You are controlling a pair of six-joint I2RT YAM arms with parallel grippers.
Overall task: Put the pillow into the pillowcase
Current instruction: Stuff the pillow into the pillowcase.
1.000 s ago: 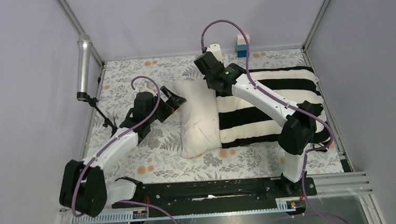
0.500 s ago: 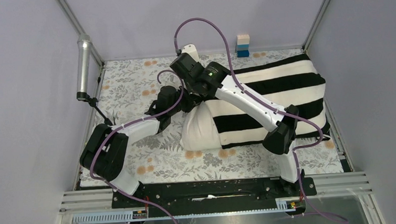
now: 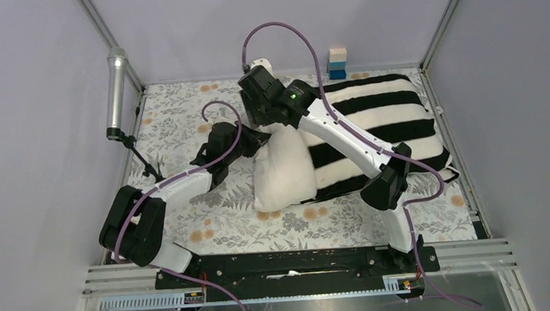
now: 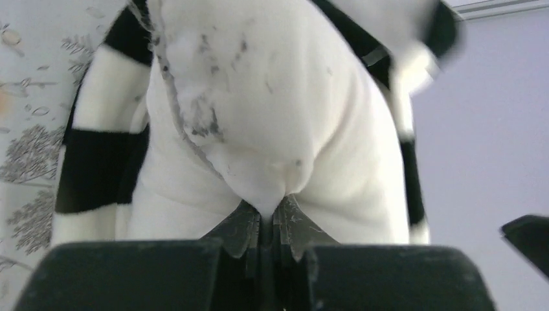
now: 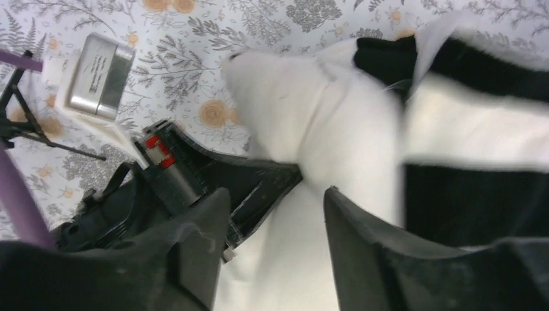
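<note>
The off-white pillow [image 3: 281, 175] lies mid-table, its right part inside the black-and-white striped pillowcase [image 3: 379, 115]. My left gripper [image 3: 255, 138] is shut on a pinch of the pillow's left edge; in the left wrist view the jaws [image 4: 268, 210] clamp white fabric of the pillow [image 4: 272, 116], with the pillowcase [image 4: 97, 155] bunched behind it. My right gripper [image 3: 268, 124] hovers just above that same far-left corner, open. The right wrist view shows its open fingers [image 5: 275, 194] over the pillow [image 5: 311, 110], beside the pillowcase's mouth [image 5: 479, 142], holding nothing.
A floral table covering [image 3: 182, 118] spreads under everything. A silver cylinder on a thin black stand [image 3: 115, 86] rises at the far left. A small blue-and-white block stack [image 3: 336, 63] sits at the back wall. Metal frame posts [image 3: 442, 19] border the table.
My left gripper reached in and shut on the pillow's left edge. My right gripper pulled the pillowcase leftward, then opened and let go; the pillowcase lies tilted, its right end shifted left.
</note>
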